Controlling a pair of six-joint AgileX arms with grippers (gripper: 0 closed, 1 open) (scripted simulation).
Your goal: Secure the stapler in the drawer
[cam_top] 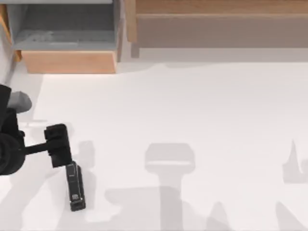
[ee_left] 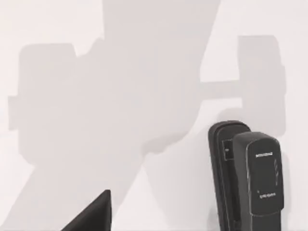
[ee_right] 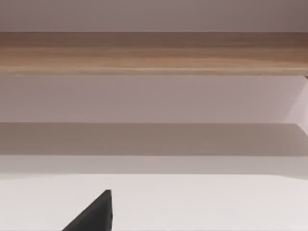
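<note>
Top view: left gripper sits low over the white table, near the table's left edge, its black arm reaching in from the left border. The gripper head is just above the near end of the stapler, overlapping it from the camera's angle; contact or clearance cannot be told. Whether its fingers stand apart or together cannot be told either.

Stapler: black, narrow, lying flat on the table at lower left, long axis running roughly toward and away from the drawer, pale label mark near its far end from the gripper. It is well apart from the drawer.

Drawer: at the upper left corner, pulled open, light wooden front panel facing the table, grey interior behind it. Beside it on the right, a longer wooden shelf unit runs along the back edge.

Left wrist view: stapler lies on the white surface, pale print on its top; one dark fingertip at the frame edge, apart from the stapler.

Right wrist view: wooden shelf unit straight ahead, one dark fingertip at the edge. Right gripper's finger state cannot be told.
</note>
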